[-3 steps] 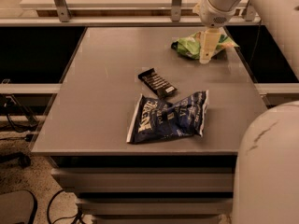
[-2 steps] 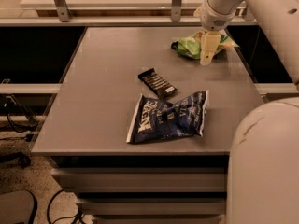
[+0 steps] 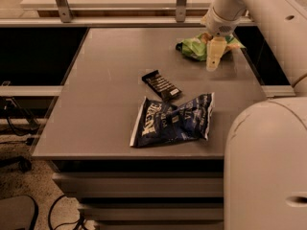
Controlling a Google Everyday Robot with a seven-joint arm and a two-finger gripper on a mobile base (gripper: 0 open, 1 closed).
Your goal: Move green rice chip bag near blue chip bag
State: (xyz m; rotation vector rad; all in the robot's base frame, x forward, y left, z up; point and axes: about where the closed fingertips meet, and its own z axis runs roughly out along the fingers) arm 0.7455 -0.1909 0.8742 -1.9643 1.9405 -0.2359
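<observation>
My claw (image 3: 214, 56) hangs low at the green rice chip bag (image 3: 193, 47), placed for a grab since the blue chip bag (image 3: 172, 122) lies well nearer across the worktop (image 3: 105, 80); I cannot tell how far it is open.

Gripper (image 3: 212, 61) sits a shade lower than a second ago. Its tip now hangs at the near edge of the green rice chip bag (image 3: 191, 47), at the far right of the table (image 3: 105, 80), and the wrist above has dropped with it. The rounded white arm housing (image 3: 268, 166) in the right foreground has spread leftward and upward in view. Its edge now lies closer to the right end of the blue chip bag (image 3: 172, 121).
</observation>
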